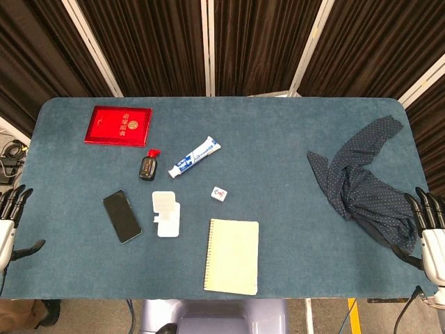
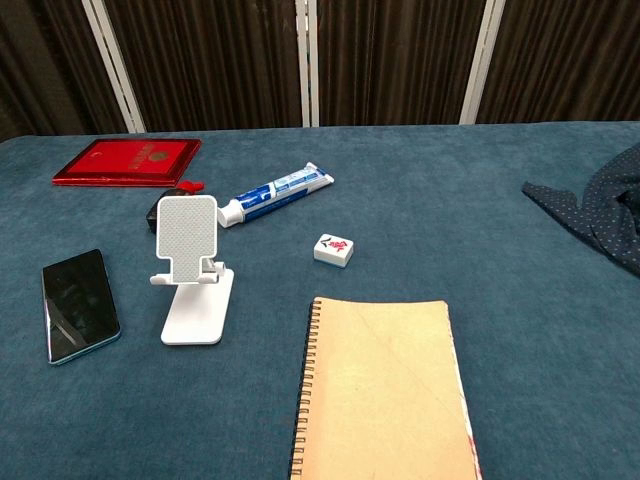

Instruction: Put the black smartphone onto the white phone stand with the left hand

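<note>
From the head view, I'm holding my left robot hand [image 1: 10,226] at the left edge of the blue tabletop [image 1: 292,174], fingers spread and holding nothing, well apart from the black smartphone [image 1: 122,216]. The phone is lying flat, screen up, just left of the white phone stand [image 1: 166,213], with a gap between them. My right robot hand [image 1: 431,233] is hanging at the right edge, fingers apart and empty, beside the dark dotted cloth [image 1: 365,182]. A red booklet [image 1: 118,126], a toothpaste tube [image 1: 194,157], a small black bottle with a red cap [image 1: 149,166], a small white tile [image 1: 220,194] and a spiral notebook [image 1: 232,255] are sitting around. Switching to the chest view, neither hand is showing. The smartphone [image 2: 79,304] is resting flat left of the stand [image 2: 193,270], whose backrest is standing upright and bare. The notebook [image 2: 385,390] is lying in front, the tile [image 2: 334,249] and toothpaste [image 2: 274,194] behind.
</note>
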Motion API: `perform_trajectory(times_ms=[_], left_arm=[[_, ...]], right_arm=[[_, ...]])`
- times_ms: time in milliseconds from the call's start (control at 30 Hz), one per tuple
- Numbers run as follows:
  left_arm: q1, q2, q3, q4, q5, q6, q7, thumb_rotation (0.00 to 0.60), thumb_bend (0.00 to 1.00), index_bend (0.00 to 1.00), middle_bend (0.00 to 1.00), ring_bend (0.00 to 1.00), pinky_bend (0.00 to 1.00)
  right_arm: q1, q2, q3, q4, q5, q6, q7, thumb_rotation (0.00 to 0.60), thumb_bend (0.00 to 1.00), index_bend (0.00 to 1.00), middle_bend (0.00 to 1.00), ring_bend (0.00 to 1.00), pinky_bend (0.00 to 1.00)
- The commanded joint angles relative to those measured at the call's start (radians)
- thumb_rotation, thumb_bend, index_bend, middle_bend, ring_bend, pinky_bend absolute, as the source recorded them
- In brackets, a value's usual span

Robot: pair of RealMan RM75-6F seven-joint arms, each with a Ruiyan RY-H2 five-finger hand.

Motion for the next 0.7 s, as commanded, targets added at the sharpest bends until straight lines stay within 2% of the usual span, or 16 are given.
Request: perform_trajectory(times_ms=[33,267,367,500,600,700], left_arm=[[-0.002,-0.004,-0.001,0.007,0.003,-0.005,0.004,0.600,0.00,0.00,0.00,0.00,0.00],[-0.055,-0.022,-0.006,0.056,0.006,-0.103,0.000,0.600,0.00,0.00,0.00,0.00,0.00],[-0.119,-0.051,-0.014,0.125,0.024,-0.193,-0.009,0.600,0.00,0.00,0.00,0.00,0.00],[-0.222,-0.094,-0.009,0.236,0.069,-0.342,-0.087,0.600,0.00,0.00,0.00,0.00,0.00],[-0.290,-0.134,0.006,0.328,0.121,-0.425,-0.133,0.600,0.00,0.00,0.00,0.00,0.04],[-0.347,-0.184,0.025,0.421,0.190,-0.460,-0.167,0.600,0.00,0.01,0.00,0.02,0.10]], right_arm=[[0.000,0.004,-0.002,-0.005,0.004,-0.006,0.003,0.600,0.00,0.00,0.00,0.00,0.00],[-0.004,0.015,0.000,-0.013,0.014,-0.009,0.015,0.600,0.00,0.00,0.00,0.00,0.00],[-0.005,0.017,0.004,-0.014,0.023,-0.007,0.015,0.600,0.00,0.00,0.00,0.00,0.00],[0.000,0.013,0.012,-0.015,0.039,-0.016,0.001,0.600,0.00,0.00,0.00,0.00,0.00],[0.003,0.008,0.014,-0.014,0.054,-0.027,-0.012,0.600,0.00,0.00,0.00,0.00,0.00],[0.007,0.003,0.018,-0.013,0.071,-0.040,-0.028,0.600,0.00,0.00,0.00,0.00,0.00]])
